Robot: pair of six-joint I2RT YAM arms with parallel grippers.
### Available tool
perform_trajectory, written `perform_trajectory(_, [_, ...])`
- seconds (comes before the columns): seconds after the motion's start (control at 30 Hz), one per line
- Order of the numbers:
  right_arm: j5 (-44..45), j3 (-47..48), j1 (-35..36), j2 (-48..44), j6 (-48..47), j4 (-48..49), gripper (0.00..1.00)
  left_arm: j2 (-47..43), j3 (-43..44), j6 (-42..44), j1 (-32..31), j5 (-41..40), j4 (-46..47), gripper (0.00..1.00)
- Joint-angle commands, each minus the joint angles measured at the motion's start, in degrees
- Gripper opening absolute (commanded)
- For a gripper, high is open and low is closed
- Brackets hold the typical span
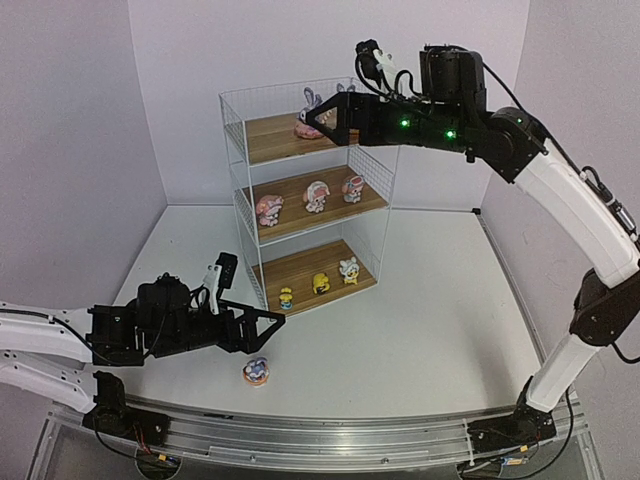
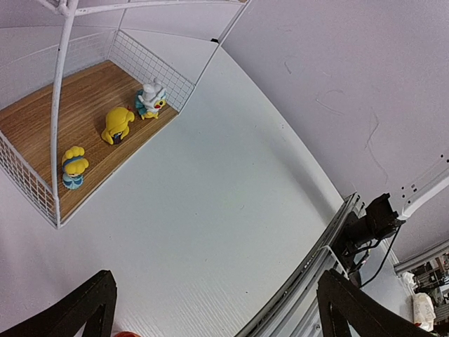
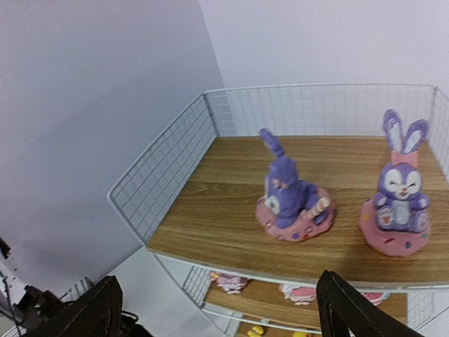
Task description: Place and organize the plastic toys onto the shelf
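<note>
Your right gripper (image 1: 322,121) sits in the upper middle of the top view with its jaws spread wide and nothing between them, its fingertips at the front edge of the top board of the shelf (image 1: 300,265). In its wrist view the two dark fingers (image 3: 91,312) frame the bottom corners, and just beyond them two purple bunnies (image 3: 293,200) stand apart on that top board, one turned sideways at centre and one facing the camera at the right. On the middle board you have three pink-white figurines (image 1: 317,195) in a row, and on the bottom board three yellow and white figurines (image 2: 117,124). Your left gripper (image 1: 272,321), lower left in the top view, is also wide open and empty, hanging low over the table (image 1: 420,310). One loose toy (image 1: 256,372) stands on the table just below its fingertips, off the shelf
</note>
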Motion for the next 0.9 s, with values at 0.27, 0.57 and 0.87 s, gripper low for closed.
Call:
perform_trajectory(0.27, [-11.2, 6.1, -0.1, 6.4, 3.1, 1.0, 0.91, -0.8, -0.6, -0.3, 0.2, 1.0, 2.6, 1.0])
perform_trajectory(0.57, [-1.1, 10.1, -0.1, 9.8, -0.6, 1.1, 0.91, -1.1, -0.9, -0.4, 0.2, 0.9, 2.7, 1.0])
perform_trajectory(0.87, [-0.6, 11.6, -1.4, 11.2, -0.7, 1.2, 0.91, -0.2, -0.3, 0.0, 0.1, 0.6, 2.7, 1.0])
